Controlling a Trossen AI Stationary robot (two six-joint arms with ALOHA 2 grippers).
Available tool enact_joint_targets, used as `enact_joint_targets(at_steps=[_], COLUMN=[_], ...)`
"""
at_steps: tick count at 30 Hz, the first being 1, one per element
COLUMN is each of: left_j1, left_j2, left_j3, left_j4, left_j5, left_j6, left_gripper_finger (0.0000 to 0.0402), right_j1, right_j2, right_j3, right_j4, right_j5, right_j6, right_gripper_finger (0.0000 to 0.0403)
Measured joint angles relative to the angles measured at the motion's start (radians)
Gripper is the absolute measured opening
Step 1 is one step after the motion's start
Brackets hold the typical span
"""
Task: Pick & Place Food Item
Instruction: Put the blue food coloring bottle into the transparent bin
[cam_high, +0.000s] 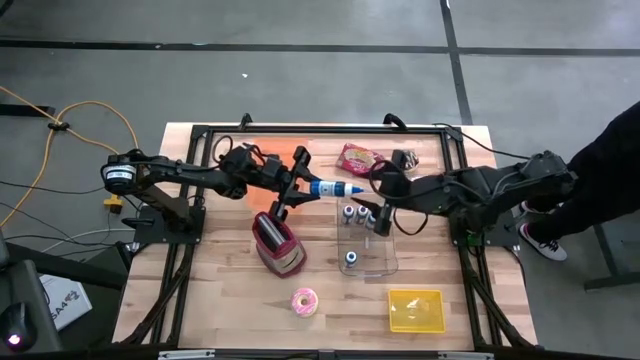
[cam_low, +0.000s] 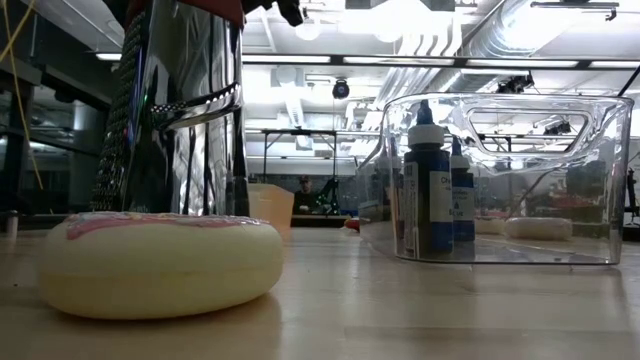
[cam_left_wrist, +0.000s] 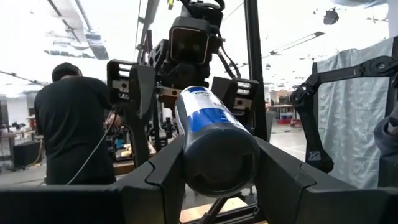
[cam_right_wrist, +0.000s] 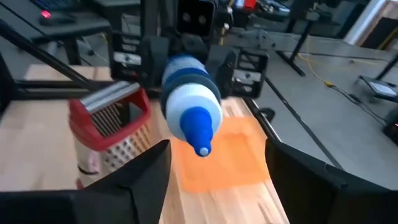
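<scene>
A blue bottle with a white neck and blue tip hangs above the table's middle, lying about level. My left gripper is shut on its base end. The tip points at my right gripper, which stands open just short of it; its fingers show on either side of the tip without touching it. Below stands a clear bin holding several small bottles. My left gripper pinches the bottle's base end between its two fingers, one on each side. The fingers come from the table's left, tipped slightly upward, and lie along the bottle. The bottle is lifted clear and sticks out past the fingertips toward the right gripper.
A red-topped metal grater stands below the left gripper, and a pink-frosted donut lies near the front edge. A yellow container sits at front right. A pink snack bag and an orange pad lie at the back.
</scene>
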Motion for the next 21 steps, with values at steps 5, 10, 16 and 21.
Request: enact_joint_targets(at_steps=[5, 10, 16, 21], left_j1=[0.0, 0.0, 0.0, 0.0], left_j2=[0.0, 0.0, 0.001, 0.001], left_j3=[0.0, 0.0, 0.0, 0.0], left_j4=[0.024, 0.032, 0.055, 0.055], left_j5=[0.027, 0.028, 0.029, 0.014], left_j6=[-0.001, -0.001, -0.008, -0.002], left_gripper_finger=[0.0152, 0.0152, 0.0152, 0.0152], right_j1=[0.001, 0.001, 0.001, 0.001], right_j2=[0.0, 0.0, 0.0, 0.0], right_j3=[0.0, 0.0, 0.0, 0.0], right_j4=[0.041, 0.103, 0.134, 0.155], right_j5=[-0.025, -0.057, -0.078, -0.078], right_j6=[-0.026, -0.051, -0.075, -0.086], right_gripper_finger=[0.0247, 0.0247, 0.0247, 0.0247])
